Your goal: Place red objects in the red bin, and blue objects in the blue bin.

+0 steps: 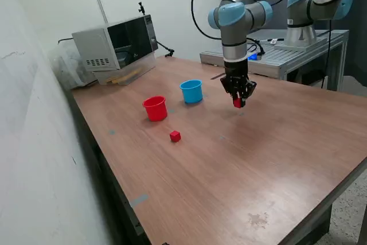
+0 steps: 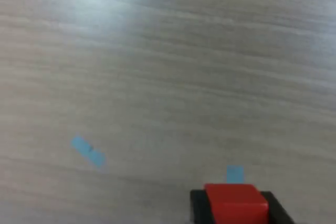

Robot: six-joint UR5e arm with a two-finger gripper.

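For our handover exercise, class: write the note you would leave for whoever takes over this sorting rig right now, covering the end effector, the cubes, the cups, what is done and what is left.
End effector: shut on a red cube, held above the table, on the exterior view's right of the blue cup.
Second red cube lies on the table in front of the red cup.
No blue cubes are visible on the table; the cups' insides cannot be seen, so I cannot say what is already sorted.
Left: carry the held cube to the red cup, then fetch the loose one.
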